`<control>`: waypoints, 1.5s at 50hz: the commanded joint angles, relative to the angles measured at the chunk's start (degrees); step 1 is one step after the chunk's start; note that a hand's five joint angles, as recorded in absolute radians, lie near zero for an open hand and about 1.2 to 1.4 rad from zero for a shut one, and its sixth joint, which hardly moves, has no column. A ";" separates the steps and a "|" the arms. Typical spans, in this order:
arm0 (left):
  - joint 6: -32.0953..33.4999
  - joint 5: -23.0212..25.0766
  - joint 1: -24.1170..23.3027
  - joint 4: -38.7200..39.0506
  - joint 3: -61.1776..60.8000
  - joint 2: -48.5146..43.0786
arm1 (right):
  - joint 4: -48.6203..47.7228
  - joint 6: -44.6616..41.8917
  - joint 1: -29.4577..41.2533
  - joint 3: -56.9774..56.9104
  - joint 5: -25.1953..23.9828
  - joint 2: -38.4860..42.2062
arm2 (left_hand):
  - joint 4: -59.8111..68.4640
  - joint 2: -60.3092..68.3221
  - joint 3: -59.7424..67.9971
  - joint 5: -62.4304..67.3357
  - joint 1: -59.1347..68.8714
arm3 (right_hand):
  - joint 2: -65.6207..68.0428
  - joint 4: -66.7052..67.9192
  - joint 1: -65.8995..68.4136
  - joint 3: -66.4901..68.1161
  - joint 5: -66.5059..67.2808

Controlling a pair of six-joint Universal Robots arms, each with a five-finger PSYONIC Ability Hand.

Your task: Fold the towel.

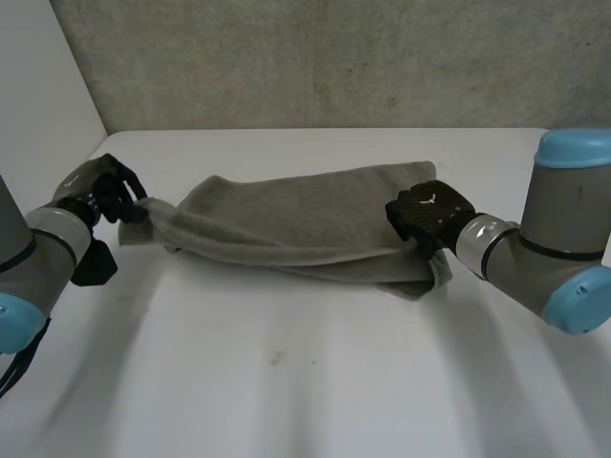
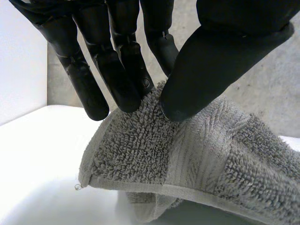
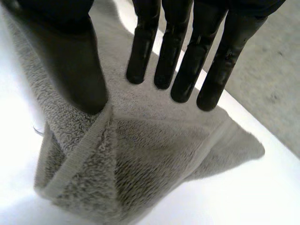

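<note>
Left hand [image 1: 113, 196] is clamped on the left end of the towel [image 1: 296, 224]: in its wrist view the thumb and fingers pinch the looped pile just above the hem. Right hand [image 1: 430, 218] is at the right end. Its thumb bears on a raised ridge of hem, with straight fingers laid on the cloth beyond, which reads as a part-open hand on that end, not a pinch. Towel is grey terry, lying lengthwise left to right across the middle of the white surface [image 1: 286, 382] and drawn out between the two hands. It looks doubled along its length, with a lower layer sagging out at the near right corner. Assessment: the cloth is soft, light and limp, with no stiffness of its own. It will droop and bunch wherever unsupported, though the pile gives good friction. Hold is best taken at the hemmed ends and corners, catching both layers together, since a single-layer grip would probably let the under layer slip out of line.
</note>
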 commanded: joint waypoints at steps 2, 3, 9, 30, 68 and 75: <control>-1.02 1.83 0.32 -0.10 0.81 1.14 | -5.32 11.81 -0.01 8.89 7.06 -1.60 | 10.12 10.20 10.24 11.17 11.86 | -20.35 -20.90 -19.63 -20.14 -20.00; -1.19 1.83 0.32 -0.10 1.07 1.23 | -5.93 13.81 -0.01 10.54 7.41 -2.04 | 10.12 10.20 10.24 11.17 11.86 | -21.02 -21.56 -20.30 -20.80 -20.67; -1.28 1.83 0.32 -0.10 1.69 1.32 | -10.32 19.27 0.08 17.23 7.76 -3.71 | 10.12 10.20 10.24 11.17 11.86 | -22.20 -22.75 -21.48 -21.99 -21.85; -4.80 2.27 3.22 -0.19 2.39 2.10 | -23.33 21.92 0.17 21.46 13.91 -1.70 | 10.12 10.20 10.24 11.17 11.86 | -18.51 -19.05 -17.79 -18.30 -18.16; -6.03 3.07 4.98 -0.28 2.57 2.55 | -17.10 22.53 0.87 22.43 10.40 -3.27 | 10.12 10.20 10.24 11.17 11.86 | -21.70 -22.24 -20.98 -21.48 -21.34; -6.20 3.07 4.98 -0.28 2.57 2.55 | -19.29 22.36 0.87 21.99 10.57 -1.87 | 10.12 10.20 10.24 11.17 11.86 | -14.50 -15.04 -13.77 -14.28 -14.14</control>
